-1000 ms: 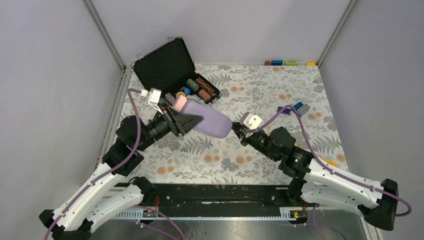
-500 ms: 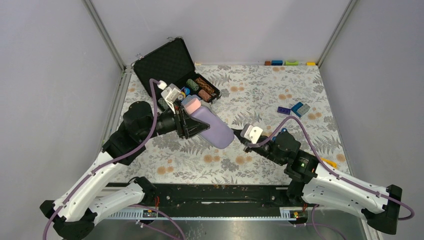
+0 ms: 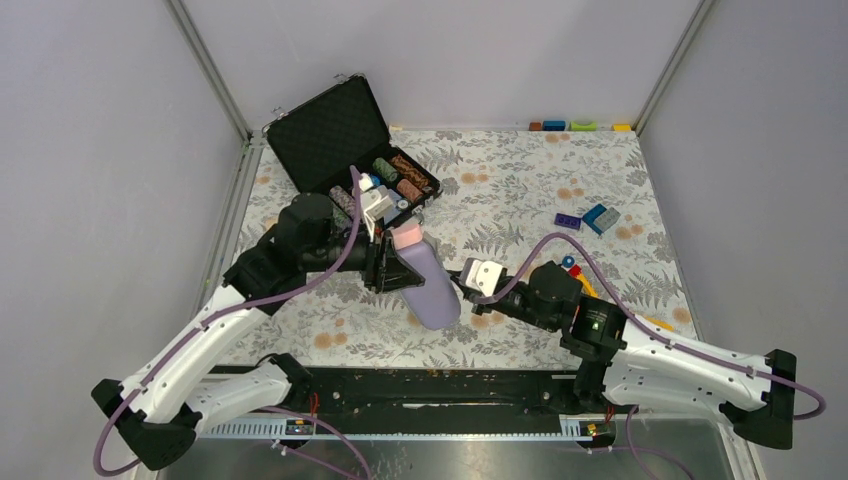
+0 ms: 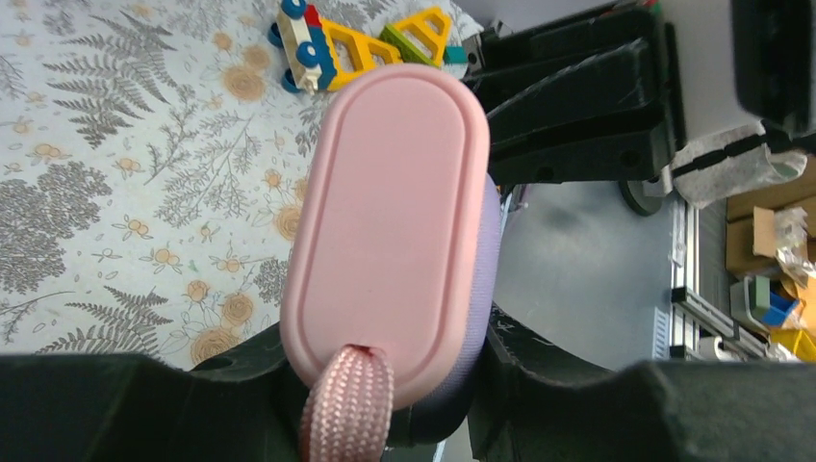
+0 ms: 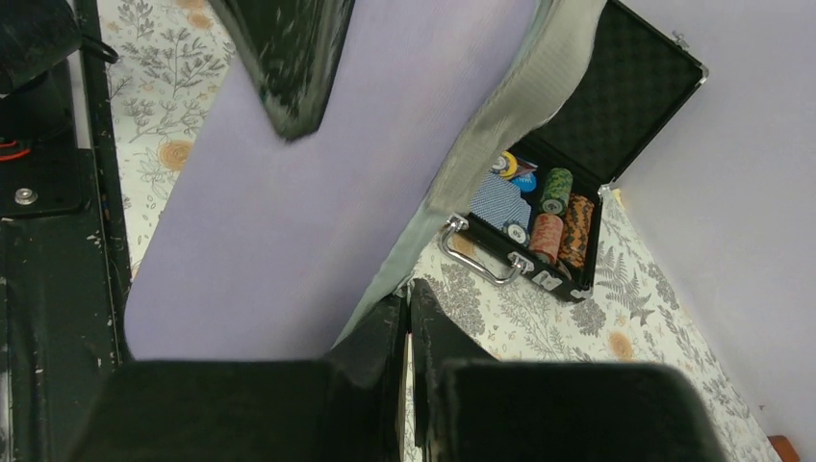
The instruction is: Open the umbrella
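The umbrella is folded inside a lilac-grey sleeve [image 3: 432, 292] and hangs tilted over the table, its pink handle [image 3: 407, 237] uppermost. My left gripper [image 3: 393, 266] is shut on its upper part, just under the handle. In the left wrist view the handle's oval end [image 4: 390, 221] and pink wrist strap [image 4: 346, 409] fill the space between the black fingers [image 4: 539, 361]. My right gripper [image 3: 460, 279] is shut on the sleeve's thin seam edge [image 5: 423, 241] beside the lilac cloth [image 5: 318, 192]. Canopy and shaft are hidden.
An open black case [image 3: 345, 140] with poker chips lies at the back left. Loose toy bricks [image 3: 590, 217] lie on the right and coloured blocks [image 3: 580, 126] line the far edge. A yellow toy [image 4: 356, 43] sits to the right of the umbrella.
The left arm has swung the sleeved umbrella from lying across to steeply tilted, handle up, and carried it right and nearer. The right gripper has followed its lower end leftward, still shut.
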